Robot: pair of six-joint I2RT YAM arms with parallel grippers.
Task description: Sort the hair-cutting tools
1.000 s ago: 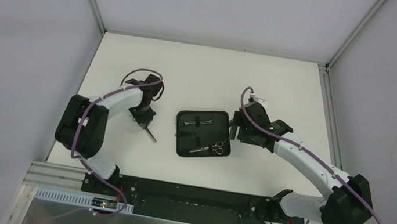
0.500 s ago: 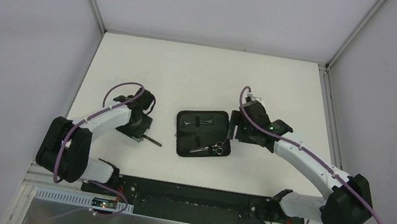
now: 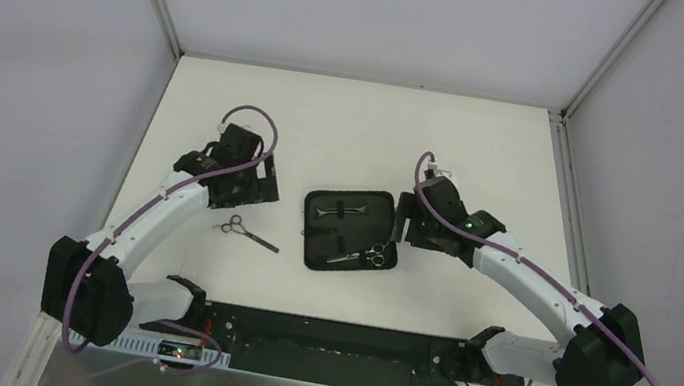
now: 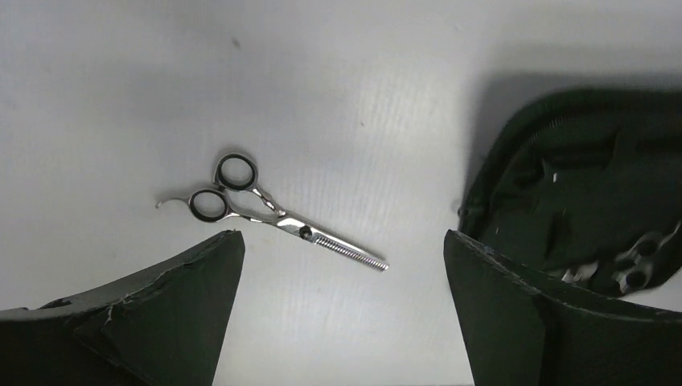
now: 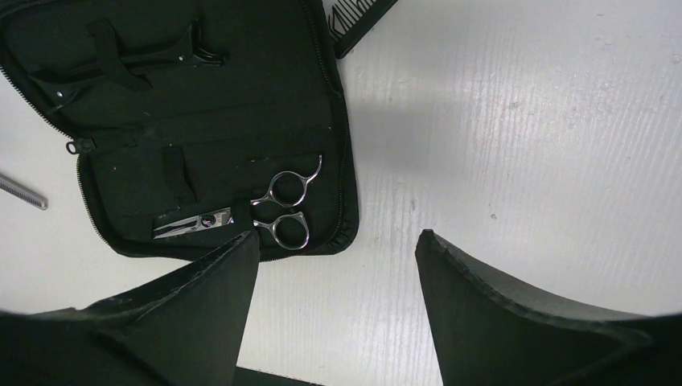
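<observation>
The black-ringed scissors (image 4: 273, 217) lie flat and closed on the table (image 3: 358, 125), left of centre in the overhead view. Their rings point to the upper left and the toothed blade to the lower right, and nothing touches them. They look like light, stiff, polished steel, so they are probably slippery and sit low on the surface. The pivot, or the shanks just behind it, seems the best place to grip, with the fingers pressed down to the tabletop.

The left gripper (image 4: 342, 239) hangs above them, spread wide and empty. To their right, well apart, is the open case (image 3: 352, 235). It holds the silver scissors (image 5: 273, 211), tucked under a strap at its lower edge, and a dark clip (image 5: 161, 58) in a loop near the top. A comb (image 5: 358, 16) pokes out beside the case's upper right corner.

The right gripper (image 5: 338, 235) hovers over the case's right edge, also parted and carrying nothing. No obstacle crowds the loose scissors. The strap would likely hinder lifting the silver pair.
</observation>
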